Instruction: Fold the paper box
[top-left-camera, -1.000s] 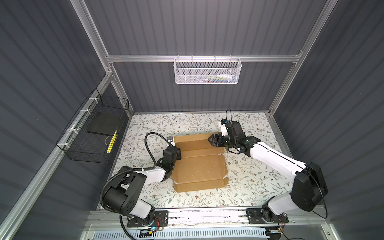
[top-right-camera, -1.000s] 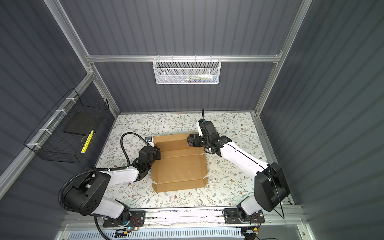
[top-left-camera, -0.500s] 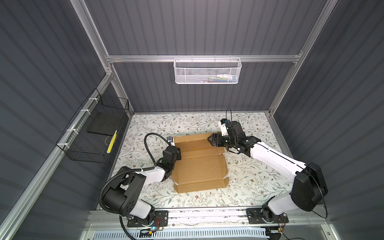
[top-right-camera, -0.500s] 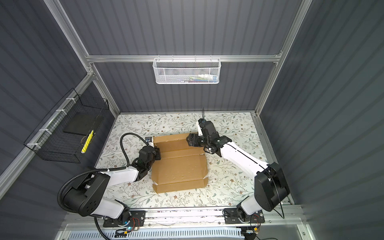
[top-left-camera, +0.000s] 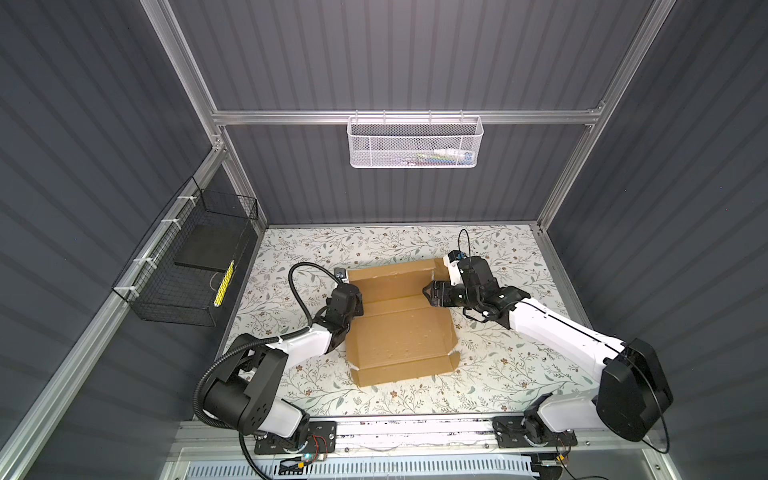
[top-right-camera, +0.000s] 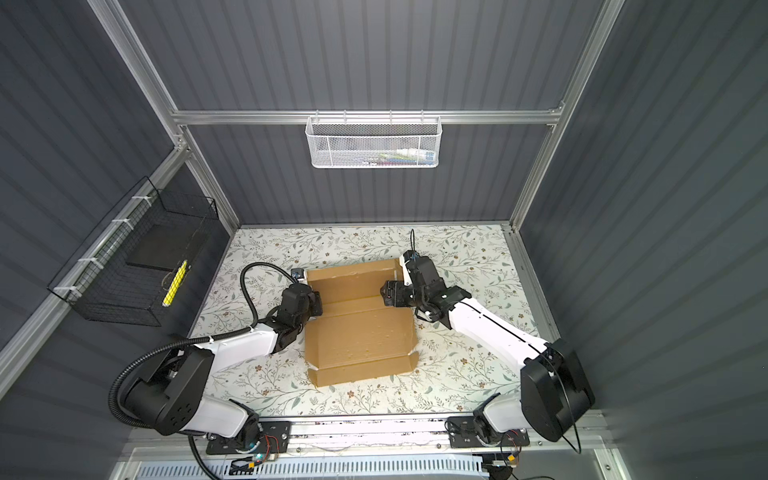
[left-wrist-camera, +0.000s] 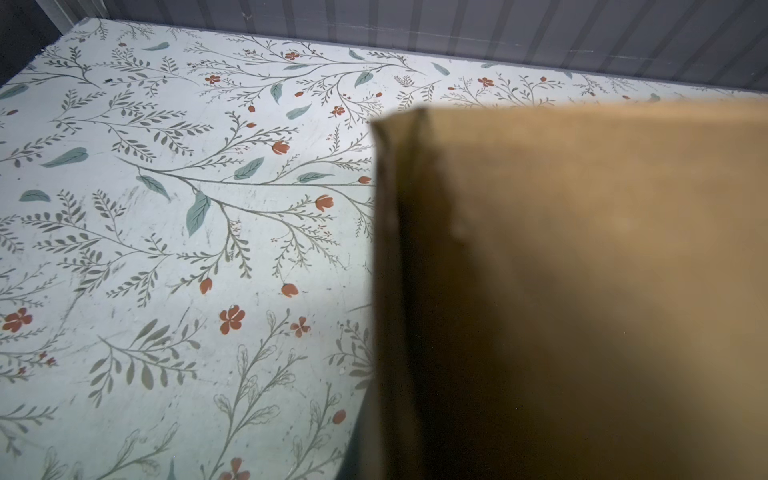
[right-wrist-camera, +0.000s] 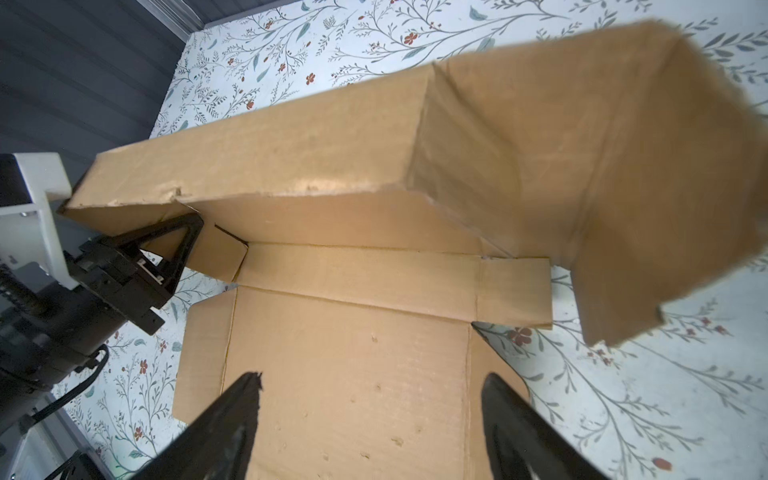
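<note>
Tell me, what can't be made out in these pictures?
Left fingers: the left wrist view is half filled by the blurred paper box; the right wrist view shows one only, so any pinch is unclear.
White mesh basket: contents too small behind mesh in both top views.
Right fingers: bases cut off by the frame edge in the right wrist view.

Brown corrugated paper box (top-left-camera: 401, 332), partly folded, far wall raised, near flaps flat
</note>
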